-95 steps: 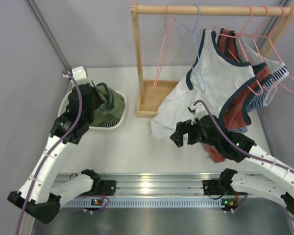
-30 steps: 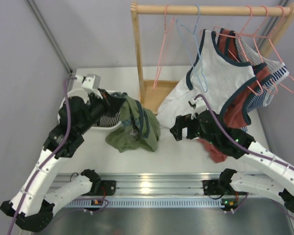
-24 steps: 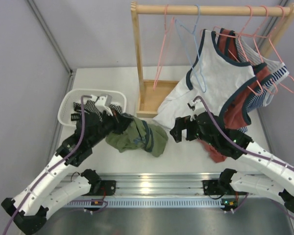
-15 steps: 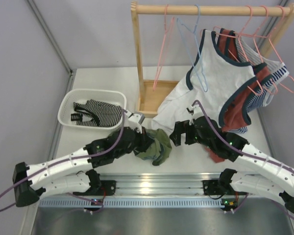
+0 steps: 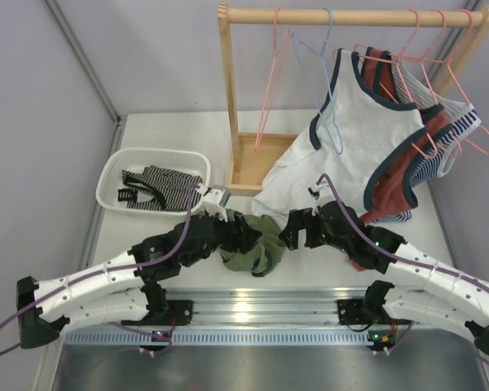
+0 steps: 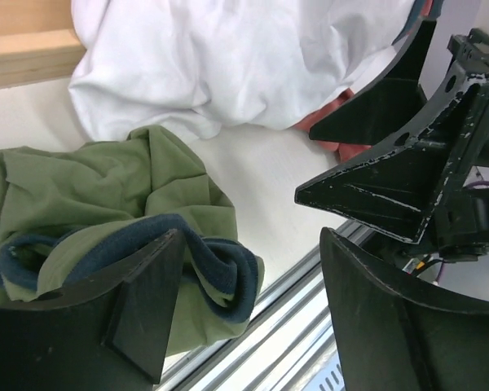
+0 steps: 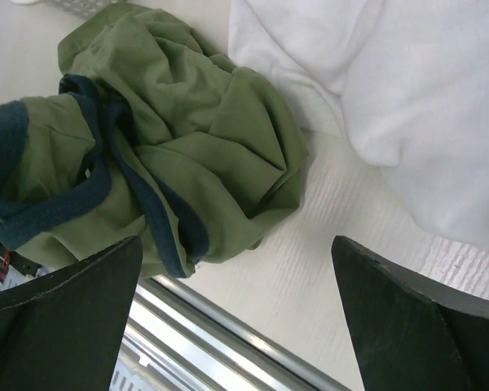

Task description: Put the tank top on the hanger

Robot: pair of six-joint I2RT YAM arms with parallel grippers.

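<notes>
Lower centre, the tank top (image 5: 257, 246) now lies crumpled on the table (image 5: 183, 134), brought out of the basket (image 5: 107, 173) at left, with the left gripper (image 6: 251, 244) and right gripper (image 7: 235, 244) both spread wide and empty near it, so I'd say it needs opening out before meeting the hanger (image 5: 319, 81), upper centre.

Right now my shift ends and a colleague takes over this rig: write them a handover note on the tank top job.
Left end effector: open, above the crumpled olive-green tank top with navy trim, gripping nothing.
Right end effector: open, just right of the same top.
The top lies bunched on the table, near the front edge. The thin light-blue wire hanger hangs on the wooden rail and looks bare.
Done: nothing on the hanger yet.
Left: grasp the top, spread it, put it on the hanger.
</notes>
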